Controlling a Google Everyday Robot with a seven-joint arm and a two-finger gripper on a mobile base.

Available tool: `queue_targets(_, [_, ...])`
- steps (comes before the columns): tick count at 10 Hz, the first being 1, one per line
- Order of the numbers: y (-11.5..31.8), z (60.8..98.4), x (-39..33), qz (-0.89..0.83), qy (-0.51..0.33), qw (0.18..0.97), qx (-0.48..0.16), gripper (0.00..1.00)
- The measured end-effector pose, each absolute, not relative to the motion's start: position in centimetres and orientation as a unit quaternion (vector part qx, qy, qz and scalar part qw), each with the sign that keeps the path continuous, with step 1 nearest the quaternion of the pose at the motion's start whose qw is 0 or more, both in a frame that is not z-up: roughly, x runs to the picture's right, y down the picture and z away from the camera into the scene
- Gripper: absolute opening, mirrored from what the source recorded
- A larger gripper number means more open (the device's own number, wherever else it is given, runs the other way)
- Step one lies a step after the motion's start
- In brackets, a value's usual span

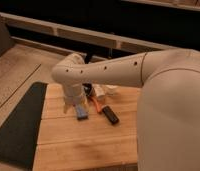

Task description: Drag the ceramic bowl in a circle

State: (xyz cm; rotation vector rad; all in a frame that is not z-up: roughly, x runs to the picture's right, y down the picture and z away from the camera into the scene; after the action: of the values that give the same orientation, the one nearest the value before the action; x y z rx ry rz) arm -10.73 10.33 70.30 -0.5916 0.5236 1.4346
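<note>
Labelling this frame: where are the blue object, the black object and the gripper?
blue object (81, 113): camera view, its middle.
black object (110, 115): camera view, its middle.
gripper (72, 104): camera view, low white end, left of the blue object.

My own arm (103, 72) blocks most of what I need. The gripper (71, 105) hovers well above the table (83, 145) at its left rear, under the elbow, largely masked by the wrist. The ceramic bowl (87, 90) shows only as a dark sliver just behind the arm. 2 pale items (100, 91) beside it are too blurred to name. The robot's body (173, 115) hides the table's right side and runs off the right and bottom edges. The dark mat (18, 125) is cut off at the left.
</note>
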Motion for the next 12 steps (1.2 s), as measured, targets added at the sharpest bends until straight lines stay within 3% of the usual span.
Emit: queue_targets(12, [9.1, 70.4, -10.2, 0.637, 0.223, 0.698, -0.240, 0.65])
